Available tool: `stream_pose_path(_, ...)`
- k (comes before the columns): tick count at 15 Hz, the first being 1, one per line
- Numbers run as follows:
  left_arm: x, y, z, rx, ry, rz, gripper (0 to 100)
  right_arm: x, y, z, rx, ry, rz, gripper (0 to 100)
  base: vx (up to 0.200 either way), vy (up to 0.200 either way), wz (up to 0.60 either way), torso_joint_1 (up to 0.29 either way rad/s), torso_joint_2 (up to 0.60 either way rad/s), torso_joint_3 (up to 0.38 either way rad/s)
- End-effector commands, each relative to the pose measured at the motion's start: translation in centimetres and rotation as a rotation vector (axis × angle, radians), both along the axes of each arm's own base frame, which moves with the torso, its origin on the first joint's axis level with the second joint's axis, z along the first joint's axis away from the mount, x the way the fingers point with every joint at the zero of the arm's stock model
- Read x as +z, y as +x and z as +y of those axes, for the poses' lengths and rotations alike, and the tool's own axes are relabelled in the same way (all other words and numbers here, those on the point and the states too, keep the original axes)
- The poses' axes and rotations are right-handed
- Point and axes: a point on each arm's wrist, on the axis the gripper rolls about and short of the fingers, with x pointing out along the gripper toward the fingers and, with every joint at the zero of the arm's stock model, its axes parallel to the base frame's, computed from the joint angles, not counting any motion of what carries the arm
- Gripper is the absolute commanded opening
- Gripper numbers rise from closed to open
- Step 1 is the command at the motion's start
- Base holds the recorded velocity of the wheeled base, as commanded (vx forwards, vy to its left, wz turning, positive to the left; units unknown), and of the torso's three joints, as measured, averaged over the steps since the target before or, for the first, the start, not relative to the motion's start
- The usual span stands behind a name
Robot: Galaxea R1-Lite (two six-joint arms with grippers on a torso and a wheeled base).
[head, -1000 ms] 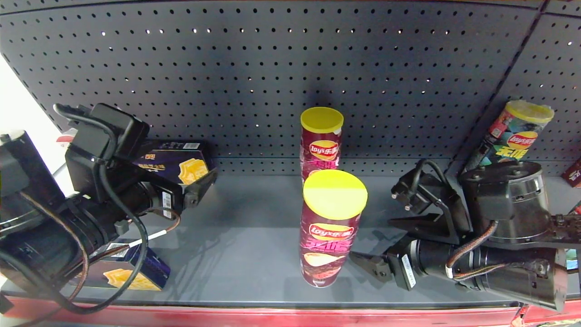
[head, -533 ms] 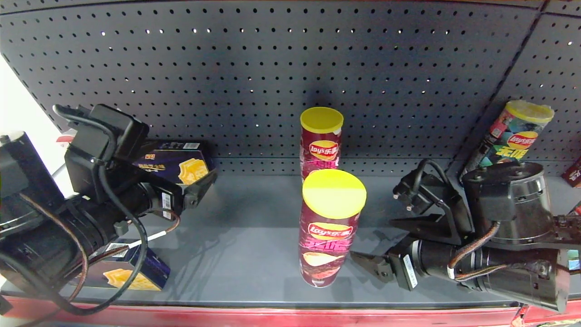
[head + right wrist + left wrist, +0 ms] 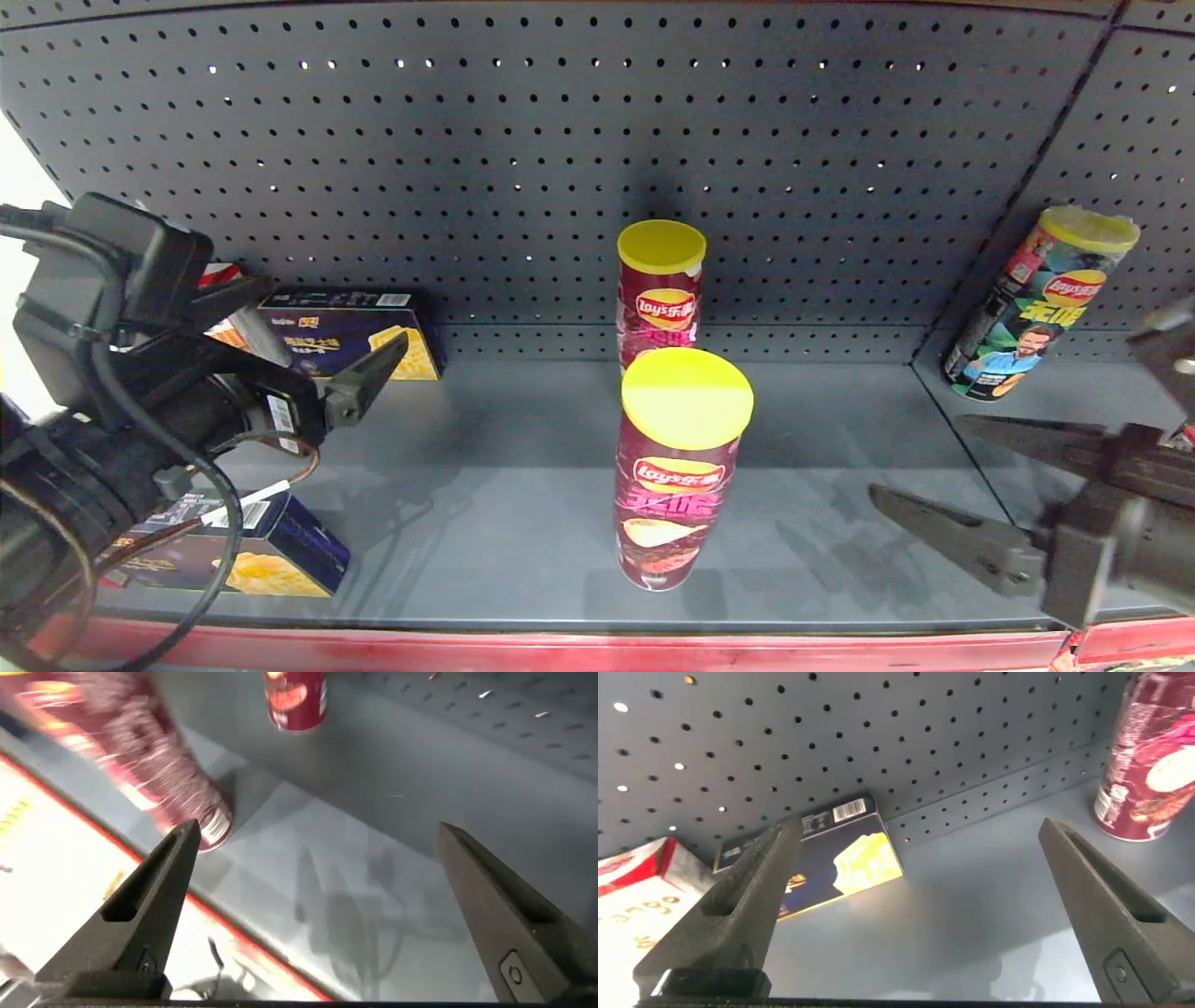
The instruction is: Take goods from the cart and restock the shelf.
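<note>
On the shelf (image 3: 523,485) the near chip can (image 3: 677,467) stands upright before the far chip can (image 3: 660,289). Left gripper (image 3: 333,309) and right gripper (image 3: 920,455) flank them, both splayed, empty.

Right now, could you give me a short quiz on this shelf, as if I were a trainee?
1. True or false: the front chip can and the rear chip can, both with yellow lids, stand upright on the shelf.
2. The right gripper holds: A a can, B a box, C nothing.
3. Fill in: the dark blue box against the back panel lies on the robot's ____ side.

Key: 1 true; 2 C, it is open and empty; 3 left.
</note>
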Motion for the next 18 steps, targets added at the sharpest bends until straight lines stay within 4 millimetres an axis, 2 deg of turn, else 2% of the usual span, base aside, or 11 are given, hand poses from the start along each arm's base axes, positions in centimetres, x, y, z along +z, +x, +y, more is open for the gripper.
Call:
stream_pose_path(1, 0.2, -2.4, 0.6, -0.019, -0.013, -0.037, 100, -2.2, -6.8, -6.1, 0.030, 0.115, -0.124, 100, 0.000, 0.000, 0.00, 0.000, 0.00, 0.000)
stream_pose_path(4, 0.0, -4.4, 1.4, -0.020, -0.020, -0.060, 100, -7.3, -10.1, -9.3, 0.033, 0.146, -0.156, 100, 0.000, 0.000, 0.00, 0.000, 0.00, 0.000)
stream_pose_path(6, 0.1, -4.9, 1.7, -0.014, -0.021, -0.074, 100, -11.1, -11.2, -10.4, 0.012, 0.122, -0.131, 100, 0.000, 0.000, 0.00, 0.000, 0.00, 0.000)
stream_pose_path(8, -0.1, -5.1, 1.8, 0.002, -0.015, -0.073, 100, -13.5, -11.9, -11.0, -0.040, 0.071, -0.082, 100, 0.000, 0.000, 0.00, 0.000, 0.00, 0.000)
stream_pose_path(9, -0.1, -5.1, 1.8, 0.004, -0.012, -0.074, 100, -13.8, -12.0, -11.1, -0.049, 0.061, -0.072, 100, 0.000, 0.000, 0.00, 0.000, 0.00, 0.000)
stream_pose_path(10, -0.1, -5.1, 1.8, 0.005, -0.008, -0.075, 100, -14.6, -12.2, -11.2, -0.125, 0.030, -0.037, 100, 0.000, 0.000, 0.00, 0.000, 0.00, 0.000)
stream_pose_path(12, -0.5, -5.1, 1.8, 0.008, -0.003, -0.062, 100, -14.5, -12.1, -10.9, -0.315, 0.000, -0.005, 100, 0.000, 0.000, 0.00, 0.000, 0.00, 0.000)
stream_pose_path(14, -1.5, -5.3, 1.9, 0.003, 0.010, -0.034, 100, -14.5, -12.0, -10.8, -0.591, -0.010, 0.015, 100, 0.000, 0.000, 0.00, 0.000, 0.00, 0.000)
stream_pose_path(16, -3.1, -5.7, 2.0, -0.001, 0.033, 0.013, 100, -14.5, -12.8, -10.6, -0.753, 0.031, -0.061, 100, 0.000, 0.000, 0.00, 0.000, 0.00, 0.000)
stream_pose_path(18, -3.8, -6.3, 2.2, -0.005, 0.034, 0.013, 100, -14.8, -13.7, -10.4, -0.701, 0.089, -0.170, 100, 0.000, 0.000, 0.00, 0.000, 0.00, 0.000)
